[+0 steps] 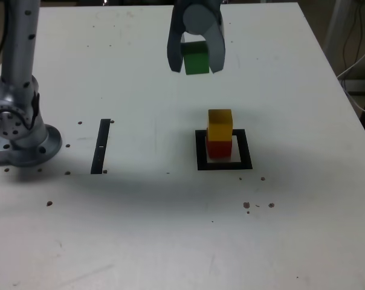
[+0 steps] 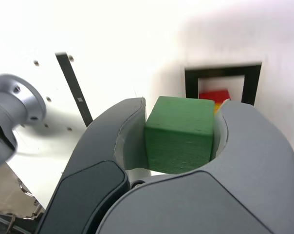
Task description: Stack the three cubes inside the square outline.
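Green cube (image 1: 196,59) hangs in the air, clamped between the gripper (image 1: 196,65) jaws, above the white table (image 1: 170,229). Beyond it, the yellow cube (image 1: 220,124) sits on the red cube (image 1: 219,148) inside the square outline (image 1: 200,151).

Open air above the yellow cube (image 1: 220,123), bare table (image 1: 303,78) all around.

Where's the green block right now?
The green cube is held in the gripper, up in the air, shown above the yellow cube in the exterior view.
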Controlling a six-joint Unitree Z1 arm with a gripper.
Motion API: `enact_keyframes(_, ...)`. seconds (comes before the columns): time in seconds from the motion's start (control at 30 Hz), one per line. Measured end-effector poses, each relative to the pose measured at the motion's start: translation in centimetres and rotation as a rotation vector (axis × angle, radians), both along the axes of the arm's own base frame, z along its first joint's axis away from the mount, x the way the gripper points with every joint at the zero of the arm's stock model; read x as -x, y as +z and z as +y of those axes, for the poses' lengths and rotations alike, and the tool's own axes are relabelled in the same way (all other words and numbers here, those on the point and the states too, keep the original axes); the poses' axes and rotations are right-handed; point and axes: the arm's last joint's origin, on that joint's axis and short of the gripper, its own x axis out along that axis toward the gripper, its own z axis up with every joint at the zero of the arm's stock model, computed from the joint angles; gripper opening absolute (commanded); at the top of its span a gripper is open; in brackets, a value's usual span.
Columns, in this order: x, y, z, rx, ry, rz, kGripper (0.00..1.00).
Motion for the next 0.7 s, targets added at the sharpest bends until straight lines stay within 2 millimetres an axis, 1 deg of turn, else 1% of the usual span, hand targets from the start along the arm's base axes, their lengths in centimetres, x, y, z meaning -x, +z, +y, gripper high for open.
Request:
enact_keyframes(0.1, -0.1, -0.1, -0.9, 0.006, 0.007, 0.002, 0.16)
enact_keyframes(0.27, -0.4, -0.4, -3.2, 0.007, -0.006, 0.012, 0.16)
enact_keyframes(0.43, -1.7, -2.1, -5.2, -0.002, -0.029, 0.061, 0.16)
enact_keyframes(0.6, -2.4, -2.6, -5.6, 0.000, -0.035, 0.066, 0.16)
enact_keyframes(0.7, -2.8, -3.2, -6.0, 0.000, -0.046, 0.083, 0.16)
